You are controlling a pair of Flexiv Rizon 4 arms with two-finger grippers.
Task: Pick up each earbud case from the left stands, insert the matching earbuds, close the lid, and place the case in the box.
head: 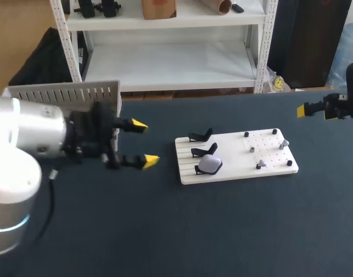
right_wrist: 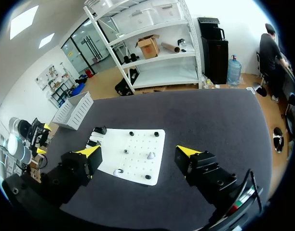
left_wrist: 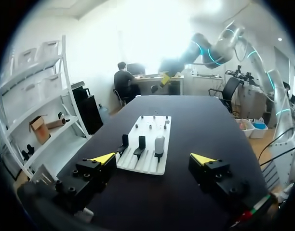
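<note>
A dark table (head: 222,231) carries everything, and the white board (head: 231,144) lying near its middle serves as the reference for the rest. The left arm (head: 26,144) comes in well to the left of the board, and its bulky silver body hides much of that side. A white slatted box (head: 61,92) stands left of the board and farther back, partly behind that arm. The left gripper (head: 145,143) hangs just off the board's left end with its yellow tips pointing at the board. Its fingers are spread wide and hold nothing. The right gripper (right_wrist: 138,151) sits off the board's right end and somewhat to the rear, and it is likewise splayed and empty, looking down on the pegged half.

The board's left half is ribbed and bears three black stands in a row. The rear stand (head: 201,137) and the middle stand (head: 204,150) are bare. The front stand (head: 198,169) holds the earbud case (head: 210,165), a pale grey rounded shell that rests at the board's front-left part, well apart from both grippers. The board's right half is a dotted peg field. A few small grey pieces (head: 285,142) stand on it and are probably the earbuds, though they are too small to be sure. Dark pegs (head: 246,134) are set near its corners.
</note>
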